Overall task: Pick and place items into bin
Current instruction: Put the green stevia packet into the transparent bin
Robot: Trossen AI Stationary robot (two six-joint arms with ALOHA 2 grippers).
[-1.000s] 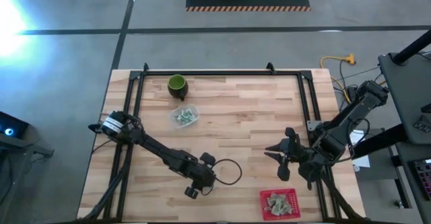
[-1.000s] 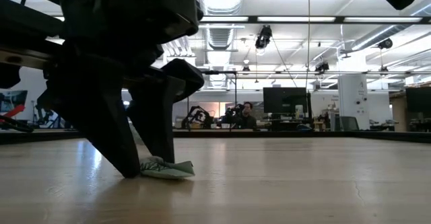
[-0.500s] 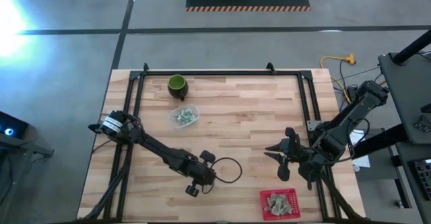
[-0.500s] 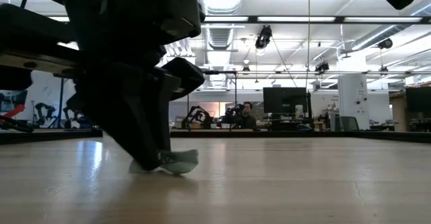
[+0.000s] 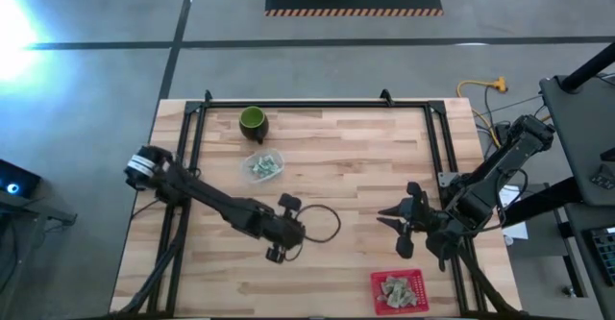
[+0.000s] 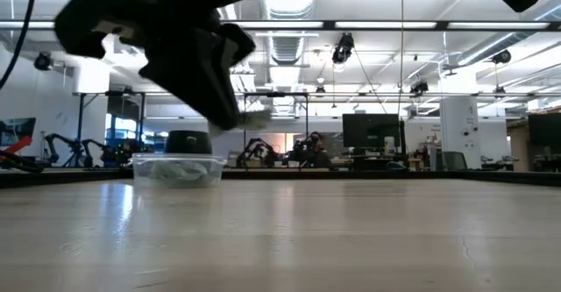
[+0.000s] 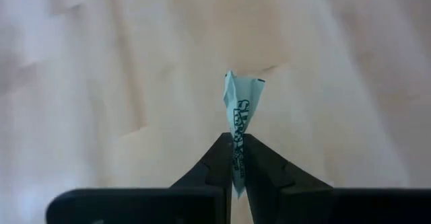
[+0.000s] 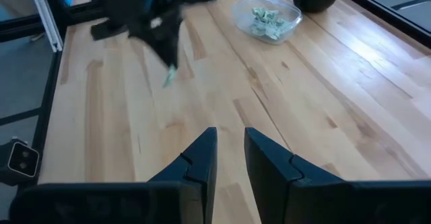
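The high view looks straight down on the whole table (image 5: 365, 166). The low view sits at tabletop level, facing across into the room. The left wrist view looks closely down at bare wood. The right wrist view faces across the tabletop; it and the low view share, probably, one clear tub (image 8: 267, 17).

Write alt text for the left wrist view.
The left pincer is shut on a small green-and-white packet, held on edge between its dark fingers above the blurred pale wooden table.
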